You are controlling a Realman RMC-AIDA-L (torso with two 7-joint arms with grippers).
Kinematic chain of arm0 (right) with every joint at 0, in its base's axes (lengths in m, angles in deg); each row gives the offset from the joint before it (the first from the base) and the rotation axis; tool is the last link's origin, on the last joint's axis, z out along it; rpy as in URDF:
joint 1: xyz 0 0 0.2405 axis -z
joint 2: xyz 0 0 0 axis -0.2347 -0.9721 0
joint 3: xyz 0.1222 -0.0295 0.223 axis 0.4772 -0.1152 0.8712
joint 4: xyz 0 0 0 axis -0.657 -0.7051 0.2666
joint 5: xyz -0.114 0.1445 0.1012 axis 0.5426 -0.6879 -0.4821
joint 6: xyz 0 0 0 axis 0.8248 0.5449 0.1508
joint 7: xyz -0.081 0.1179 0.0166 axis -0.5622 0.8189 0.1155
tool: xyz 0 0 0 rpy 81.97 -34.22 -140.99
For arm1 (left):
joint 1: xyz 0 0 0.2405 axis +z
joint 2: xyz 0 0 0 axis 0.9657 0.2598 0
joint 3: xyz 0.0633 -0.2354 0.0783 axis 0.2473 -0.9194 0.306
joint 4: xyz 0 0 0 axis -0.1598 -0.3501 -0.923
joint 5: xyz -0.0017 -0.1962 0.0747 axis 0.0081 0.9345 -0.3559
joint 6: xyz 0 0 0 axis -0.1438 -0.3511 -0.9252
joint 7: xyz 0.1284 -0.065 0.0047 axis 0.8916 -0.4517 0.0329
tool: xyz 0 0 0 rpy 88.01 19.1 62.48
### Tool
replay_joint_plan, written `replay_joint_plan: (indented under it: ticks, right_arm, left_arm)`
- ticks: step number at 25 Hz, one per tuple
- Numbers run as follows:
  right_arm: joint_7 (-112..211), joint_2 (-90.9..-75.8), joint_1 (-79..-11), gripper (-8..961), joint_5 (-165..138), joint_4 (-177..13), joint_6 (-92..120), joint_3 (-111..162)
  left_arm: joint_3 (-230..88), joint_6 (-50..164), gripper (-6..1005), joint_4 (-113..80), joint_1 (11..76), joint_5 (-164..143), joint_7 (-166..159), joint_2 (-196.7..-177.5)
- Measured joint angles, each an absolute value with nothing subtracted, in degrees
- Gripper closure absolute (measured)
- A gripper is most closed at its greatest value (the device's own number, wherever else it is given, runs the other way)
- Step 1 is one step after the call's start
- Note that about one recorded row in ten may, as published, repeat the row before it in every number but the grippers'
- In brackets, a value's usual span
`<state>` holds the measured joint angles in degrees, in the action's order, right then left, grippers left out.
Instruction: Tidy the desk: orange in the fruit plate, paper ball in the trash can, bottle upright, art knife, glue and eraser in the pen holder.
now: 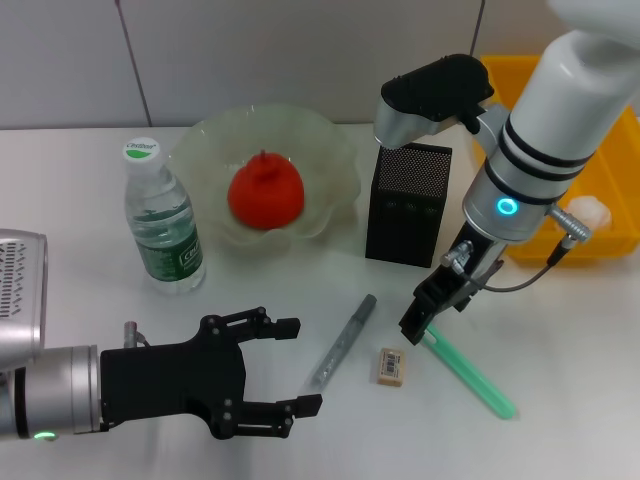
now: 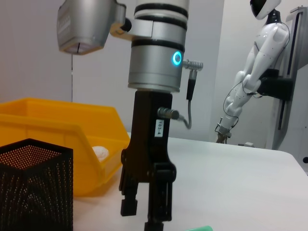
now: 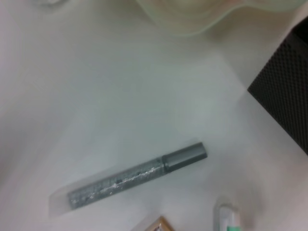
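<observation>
Looking over the whole setup, it's a plain white table point(image 1: 80, 200) pushed against a light grey panelled wall point(image 1: 300, 50), and the left wrist view catches a white humanoid robot point(image 2: 257, 67) hanging on a stand in the back of the room. The yellow trash can point(image 1: 610, 215) sits at the far right with the paper ball point(image 1: 590, 212) inside. The fruit plate point(image 1: 330, 160) holds the orange point(image 1: 265, 193), the bottle point(image 1: 162, 222) stands upright just left of it, and the black pen holder point(image 1: 407, 203) is to its right. The right gripper point(image 1: 424, 322) hangs low over the far-left end of a green stick point(image 1: 468, 376), fingers wide apart, nothing in them. The left gripper point(image 1: 298, 365) hovers at the near left, spread wide and empty. Between them lie a grey pen-like tool point(image 1: 343, 341) and the eraser point(image 1: 390, 366).
</observation>
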<state>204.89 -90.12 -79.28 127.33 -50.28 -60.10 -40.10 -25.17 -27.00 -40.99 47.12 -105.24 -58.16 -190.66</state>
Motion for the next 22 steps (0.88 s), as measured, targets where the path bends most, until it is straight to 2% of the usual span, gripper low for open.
replay_joint_plan:
  ticks: [22]
  right_arm:
    - [201.3,-90.40,-79.3,196,125.0,-52.4,-54.8,-47.4]
  left_arm:
    - [-25.6,-26.9,131,-41.0,46.9,-105.1,-58.1,-190.66]
